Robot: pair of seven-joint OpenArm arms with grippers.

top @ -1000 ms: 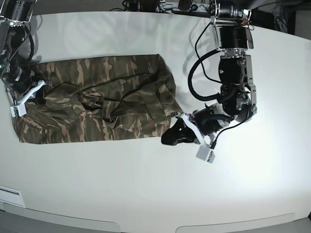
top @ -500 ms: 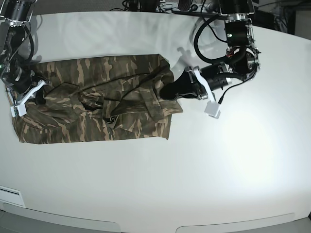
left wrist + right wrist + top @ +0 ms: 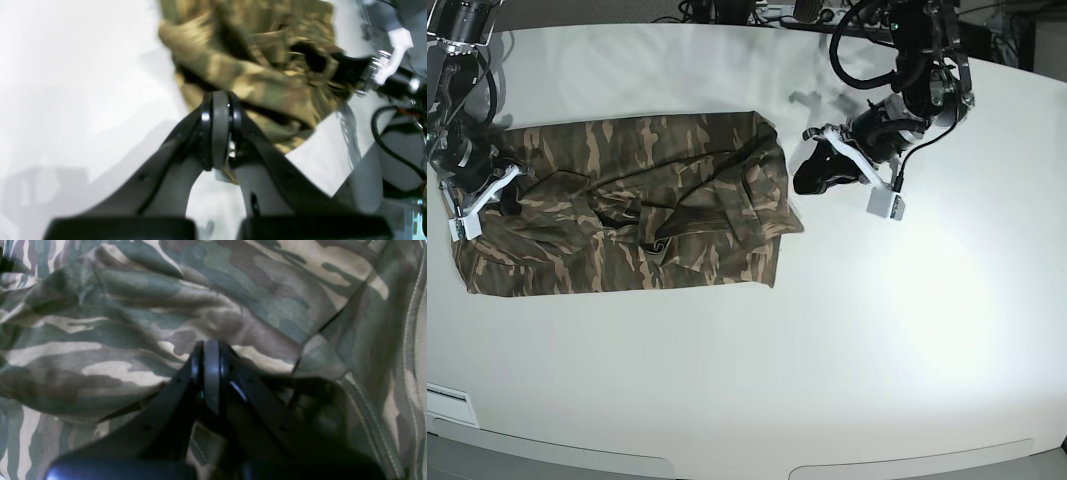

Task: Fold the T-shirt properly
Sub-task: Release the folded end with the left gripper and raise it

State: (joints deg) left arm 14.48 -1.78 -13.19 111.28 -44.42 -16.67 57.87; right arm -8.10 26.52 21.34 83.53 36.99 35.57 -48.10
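Jaws of both grippers were pressed together, pads meeting with no gap. The left gripper [image 3: 805,181], black-fingered with a white bracket, hung just beside the right-hand edge of the cloth in the base view, holding nothing as far as could be seen. The right gripper [image 3: 507,205] sat on the shirt's opposite end; whether cloth was pinched between its pads could not be told. The brown, tan and dark-green camouflage cloth T-shirt [image 3: 627,215] lay on the white table [image 3: 827,350], toward its far left in the base view, as a wide rumpled band. Its near edge ran fairly straight; creases crossed its middle and the end nearest the left gripper was bunched.
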